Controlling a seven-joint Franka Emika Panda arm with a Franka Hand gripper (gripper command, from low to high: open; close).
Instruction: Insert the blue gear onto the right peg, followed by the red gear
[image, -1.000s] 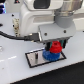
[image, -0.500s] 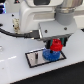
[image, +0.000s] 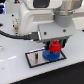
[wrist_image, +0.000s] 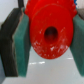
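The tool (image: 55, 44) is clamped on the red gear (image: 55, 48) and hangs low over the plate (image: 35, 59), which lies flat on the white worktop (image: 20, 72). In the exterior view the red gear sits directly above the blue gear (image: 50, 55) — the two overlap in the picture, and whether they touch cannot be told at this size. The blue gear rests on the plate, toward the exterior view's right end of it, its rim showing under and beside the red one. The right peg's dark tip shows just under the red gear's lower left edge, against the blue gear. A thin dark pin (image: 36, 54) stands on the plate to the exterior view's left of the blue gear.

In the wrist view the red gear (wrist_image: 50, 31) fills the middle, its dark centre hole facing the camera, with a teal pad (wrist_image: 21, 47) pressed against its edge on one side and the other finger on the opposite side — both in contact with the rim.
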